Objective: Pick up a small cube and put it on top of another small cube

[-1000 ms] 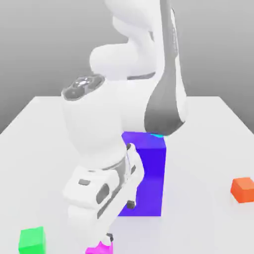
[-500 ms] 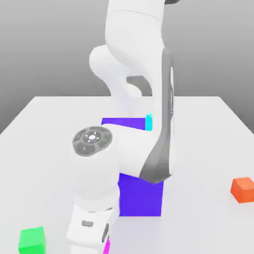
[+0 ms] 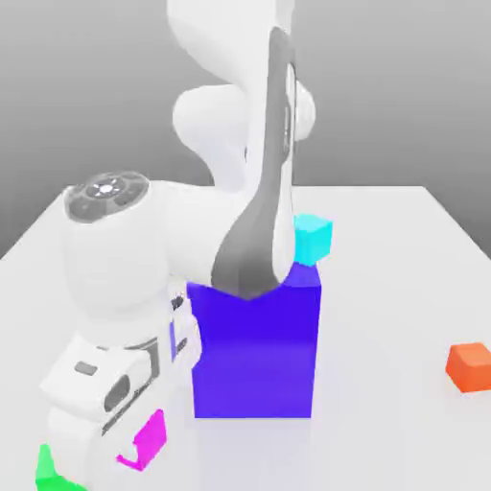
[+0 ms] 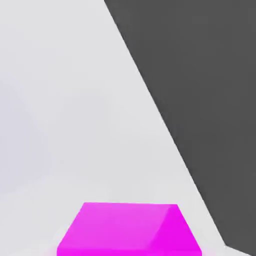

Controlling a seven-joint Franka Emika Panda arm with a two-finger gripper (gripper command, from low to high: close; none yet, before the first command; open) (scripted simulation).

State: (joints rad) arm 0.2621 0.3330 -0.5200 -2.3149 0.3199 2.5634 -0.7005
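Magenta small cube (image 3: 146,441) sits at the wrist end of a white Panda arm (image 3: 144,288), low in the exterior view at about seven o'clock from the big blue-purple block (image 3: 255,347).

White tabletop (image 3: 393,288) carries the block at centre; a cyan cube (image 3: 313,238) shows at the block's one o'clock corner, an orange cube (image 3: 470,366) lies well apart at three o'clock, and a green cube (image 3: 46,468) peeks out at eight o'clock, partly hidden by the arm. The jaws grasp the magenta cube. On the hand view the magenta cube (image 4: 129,229) lies close before the camera, over the pale tabletop (image 4: 75,110).
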